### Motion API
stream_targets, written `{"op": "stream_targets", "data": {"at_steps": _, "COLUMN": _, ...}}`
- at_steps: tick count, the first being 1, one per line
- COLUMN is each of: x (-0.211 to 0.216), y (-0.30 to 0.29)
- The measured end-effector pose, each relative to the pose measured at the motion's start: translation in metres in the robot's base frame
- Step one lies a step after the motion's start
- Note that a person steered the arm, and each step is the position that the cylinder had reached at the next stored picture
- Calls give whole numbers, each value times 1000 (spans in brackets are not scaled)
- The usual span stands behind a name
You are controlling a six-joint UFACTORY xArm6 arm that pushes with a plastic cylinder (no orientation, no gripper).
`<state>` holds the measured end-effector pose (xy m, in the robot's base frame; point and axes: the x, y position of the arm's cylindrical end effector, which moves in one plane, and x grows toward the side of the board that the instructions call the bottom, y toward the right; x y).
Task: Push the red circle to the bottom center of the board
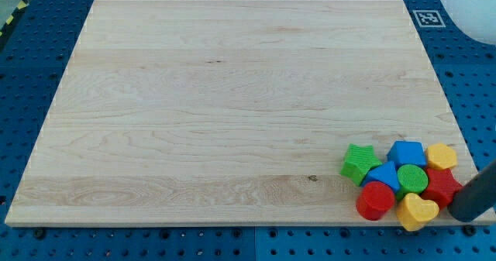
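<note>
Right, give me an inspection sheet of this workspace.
Surface: wooden board on a blue pegboard.
Job's things: red circle at the view's bottom right, at the left edge of the cluster.
Clutter: green star, blue block, second blue block, green circle, yellow block, red block, yellow heart, packed together.
Grippers: one in view; my tip is right of the yellow heart.
Cables: nothing seen.
Surroundings: marker tag, white object.
</note>
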<state>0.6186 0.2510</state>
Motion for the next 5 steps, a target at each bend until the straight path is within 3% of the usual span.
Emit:
{"op": "stream_targets", "data": {"at_steps": 3, "x": 0, "y": -54}}
{"op": "stream_targets", "data": {"at_steps": 5, "x": 0, "y": -128}}
